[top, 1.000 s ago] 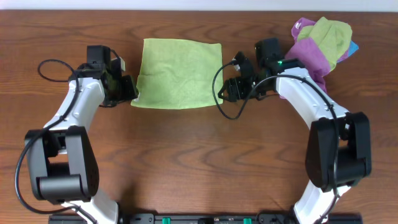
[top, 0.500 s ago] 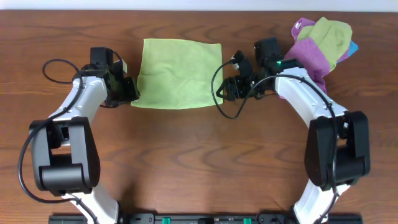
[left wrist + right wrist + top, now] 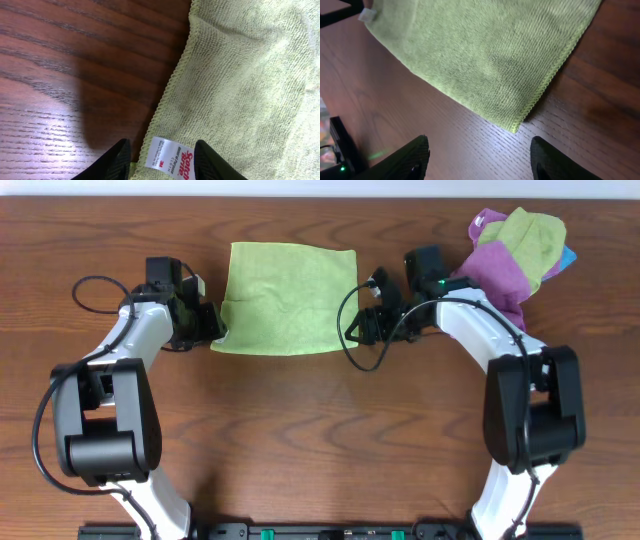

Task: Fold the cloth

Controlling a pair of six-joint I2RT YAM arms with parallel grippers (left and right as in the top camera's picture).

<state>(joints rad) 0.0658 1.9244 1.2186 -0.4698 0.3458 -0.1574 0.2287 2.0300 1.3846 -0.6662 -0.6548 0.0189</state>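
Left gripper (image 3: 162, 152) apart astride the tagged hem of the cloth (image 3: 240, 75); right gripper (image 3: 482, 150) wide apart over its corner, bare table (image 3: 605, 100) beside.

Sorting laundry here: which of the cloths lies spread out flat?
The lime yellow-green cloth, lying alone and flat. The purple cloth and duller green cloth are bunched together in a heap.

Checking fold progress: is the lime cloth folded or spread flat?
Spread flat. The cloth lies open as a rough square on the table, four corners out, no half laid over; its white tag shows at one edge.
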